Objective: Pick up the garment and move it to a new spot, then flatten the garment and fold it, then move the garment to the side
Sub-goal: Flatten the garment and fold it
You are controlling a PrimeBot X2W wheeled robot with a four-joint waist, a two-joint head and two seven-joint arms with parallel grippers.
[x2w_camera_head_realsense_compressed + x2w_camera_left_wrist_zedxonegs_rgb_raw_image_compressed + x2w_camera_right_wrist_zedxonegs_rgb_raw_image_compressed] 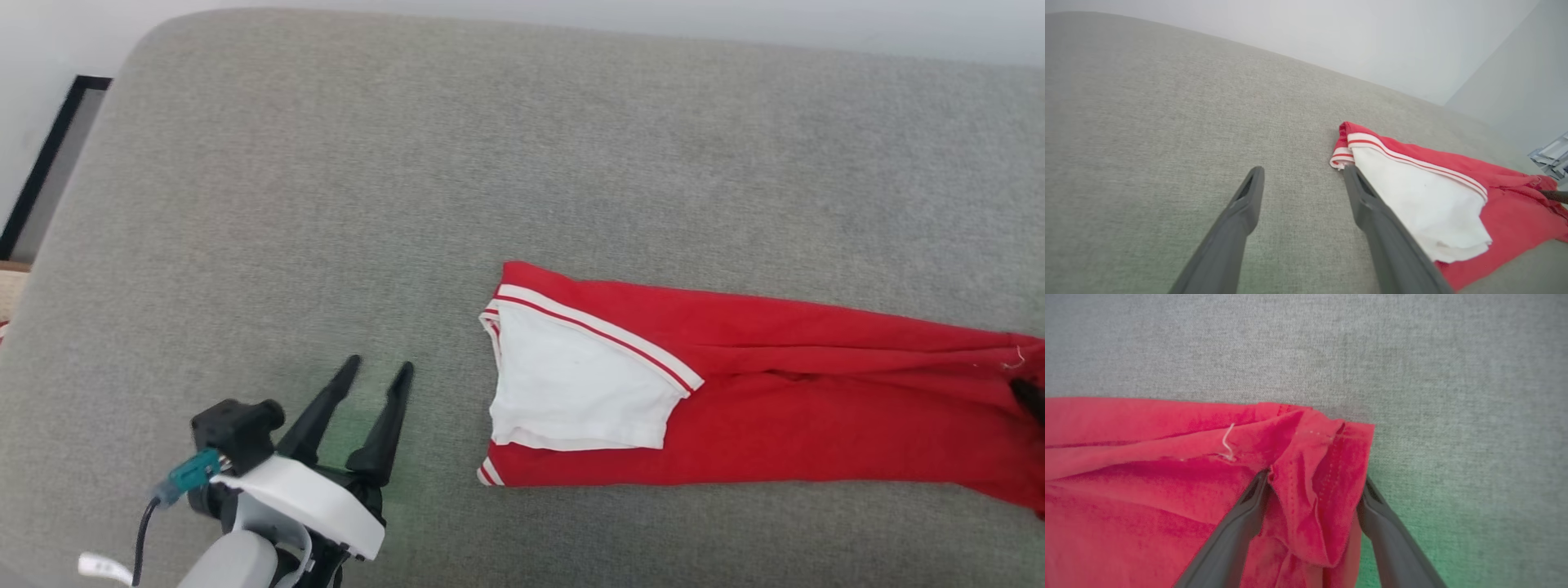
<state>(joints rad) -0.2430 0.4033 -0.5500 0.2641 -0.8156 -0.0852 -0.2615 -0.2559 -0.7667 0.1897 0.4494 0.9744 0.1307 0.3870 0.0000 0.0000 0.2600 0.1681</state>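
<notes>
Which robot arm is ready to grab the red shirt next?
Probably the right: the right gripper, open, has a fold of the red shirt between its fingers. The left gripper, also open, sits over bare grey cushion beside the shirt.

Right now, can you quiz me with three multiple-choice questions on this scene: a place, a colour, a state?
1. Where is the red shirt? A) on the grey cushion, right of the left gripper B) on the floor C) hanging from the gripper
2. What colour is the sleeve end on top? A) blue B) white C) black
3. The left gripper's fingers are: A) clamped on the shirt B) spread over bare cushion C) pressed together
1 A: it lies flat beside the gripper. 2 B: white against the red. 3 B: a gap shows between them.
</notes>
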